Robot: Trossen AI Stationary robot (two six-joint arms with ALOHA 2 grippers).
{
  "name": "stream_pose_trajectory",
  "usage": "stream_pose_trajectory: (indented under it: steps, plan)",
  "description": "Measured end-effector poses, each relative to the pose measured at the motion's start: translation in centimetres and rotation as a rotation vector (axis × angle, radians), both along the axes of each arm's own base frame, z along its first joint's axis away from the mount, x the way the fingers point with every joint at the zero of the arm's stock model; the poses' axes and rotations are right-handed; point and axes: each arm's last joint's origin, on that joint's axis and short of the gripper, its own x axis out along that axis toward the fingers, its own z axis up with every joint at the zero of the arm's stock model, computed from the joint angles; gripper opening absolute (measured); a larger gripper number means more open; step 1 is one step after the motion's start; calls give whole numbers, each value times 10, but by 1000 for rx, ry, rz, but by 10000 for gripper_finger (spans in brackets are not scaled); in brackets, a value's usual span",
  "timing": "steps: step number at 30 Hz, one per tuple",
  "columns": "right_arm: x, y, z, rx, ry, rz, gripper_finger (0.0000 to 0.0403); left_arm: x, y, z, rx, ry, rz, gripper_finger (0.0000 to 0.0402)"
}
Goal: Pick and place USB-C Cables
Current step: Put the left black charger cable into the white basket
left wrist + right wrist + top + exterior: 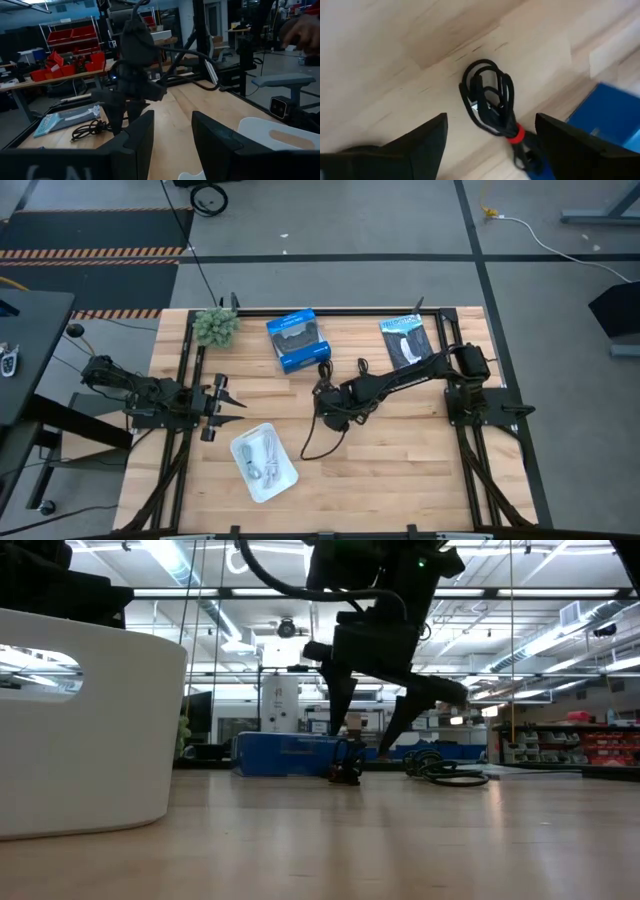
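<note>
A small black bundled cable with a red tie (490,102) lies flat on the wood next to the blue box (612,112). It also shows in the low view (346,772) and from above (324,370). My right gripper (491,122) (366,740) (323,392) hovers just over it, open, one finger on either side, and touches nothing. A second, looser black cable (340,425) (447,771) lies under the right arm. A pale cable (262,454) lies in the white tray. My left gripper (232,402) (172,122) waits open near the table's left edge.
The white rounded tray (285,478) (90,730) sits near the table's front edge. The blue box (298,340) and a green tuft (215,327) stand at the far side. The flat black-and-white packet (407,340) lies far right. Bare wood lies between tray and right arm.
</note>
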Motion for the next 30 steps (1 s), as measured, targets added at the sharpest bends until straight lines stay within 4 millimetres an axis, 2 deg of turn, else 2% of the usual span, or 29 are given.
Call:
stream_pose_trajectory:
  steps: [6,10,18,23,26,30]
  plan:
    - [-4,-10,-21,-36,26,168,265,0,0,0,0,0,0,142]
    - [-6,-11,-34,-65,-6,248,222,0,0,0,-1,0,0,142]
    - [-2,-8,-33,-50,-55,260,98,0,0,0,0,0,0,142]
    - [-2,0,-32,-49,-64,280,21,0,0,0,-1,0,0,142]
    - [0,8,-26,-46,-86,295,15,0,0,0,0,0,0,142]
    - [7,26,-4,-46,-169,329,24,0,0,0,0,0,0,142]
